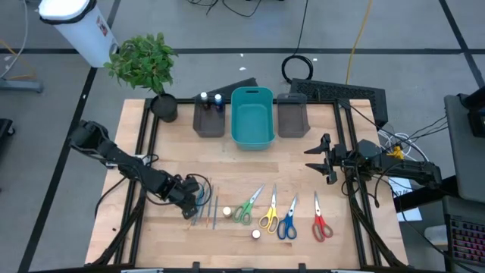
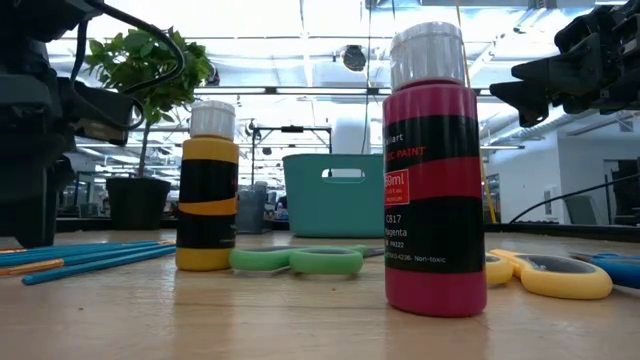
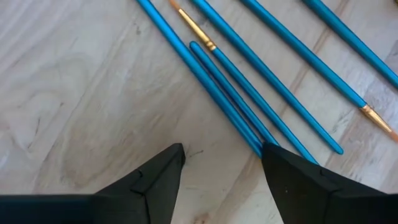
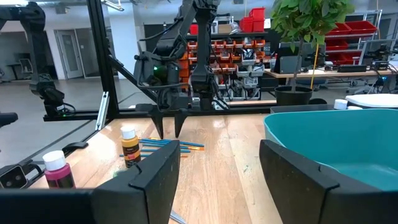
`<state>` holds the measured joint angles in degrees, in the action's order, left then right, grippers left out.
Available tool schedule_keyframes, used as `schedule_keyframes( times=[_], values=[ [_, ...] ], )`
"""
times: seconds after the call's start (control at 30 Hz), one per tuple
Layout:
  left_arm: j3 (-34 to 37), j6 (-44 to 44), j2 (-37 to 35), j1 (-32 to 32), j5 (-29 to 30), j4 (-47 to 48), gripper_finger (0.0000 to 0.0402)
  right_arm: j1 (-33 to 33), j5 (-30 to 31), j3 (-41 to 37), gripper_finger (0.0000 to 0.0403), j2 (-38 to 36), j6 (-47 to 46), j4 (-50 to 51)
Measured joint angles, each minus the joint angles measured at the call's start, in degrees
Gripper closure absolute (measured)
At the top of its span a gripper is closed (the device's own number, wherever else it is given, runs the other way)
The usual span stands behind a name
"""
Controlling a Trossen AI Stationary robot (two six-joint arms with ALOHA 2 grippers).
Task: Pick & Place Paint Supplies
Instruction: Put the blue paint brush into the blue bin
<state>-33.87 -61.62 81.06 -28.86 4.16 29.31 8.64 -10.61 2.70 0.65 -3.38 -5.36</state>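
Note:
Several thin blue brushes point(image 1: 206, 211) lie on the wood near the table's left front. My left gripper point(image 1: 189, 203) is open, fingers pointing down right beside them; in its wrist view point(image 3: 224, 152) one finger covers the brushes' point(image 3: 249, 93) ends. A yellow bottle point(image 1: 226, 211) and a magenta bottle point(image 1: 256, 234) stand upright. Green point(image 1: 244, 208), yellow point(image 1: 268, 216), blue point(image 1: 287, 224) and red point(image 1: 320, 224) scissors lie flat in a row. Two more bottles point(image 1: 211, 98) stand in the left grey bin. My right gripper point(image 1: 312, 158) hovers open above the table's right side. My left gripper comes from above, pointing down. One finger point(image 3: 298, 180) stands over the ends of two blue brushes point(image 3: 245, 127) that lie flat on the wood, and the other finger is over bare wood. I cannot tell whether the finger touches them.
A teal bin point(image 1: 252, 136) sits at the table's far middle between two dark grey bins point(image 1: 209, 125) point(image 1: 292, 120). A potted plant point(image 1: 163, 106) stands at the far left corner. Bare wood shows between the bins and the scissors row.

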Motion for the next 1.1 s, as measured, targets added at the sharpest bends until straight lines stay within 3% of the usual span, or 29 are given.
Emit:
schedule_keyframes(
  times=[0.13,0.5,1.1],
  values=[
    [0.1,3.2,0.0,0.0,0.0,-4.6,0.0178,0.0,0.0,0.0,0.019,0.0,0.0,0.0],
    [0.1,3.6,0.1,1.6,1.2,-6.3,0.0177,0.0,0.0,0.0,0.019,0.0,0.0,0.0],
    [-1.7,34.5,0.2,1.2,10.0,-6.8,0.0176,0.0,0.0,0.0,0.019,0.0,0.0,0.0]
  ],
)
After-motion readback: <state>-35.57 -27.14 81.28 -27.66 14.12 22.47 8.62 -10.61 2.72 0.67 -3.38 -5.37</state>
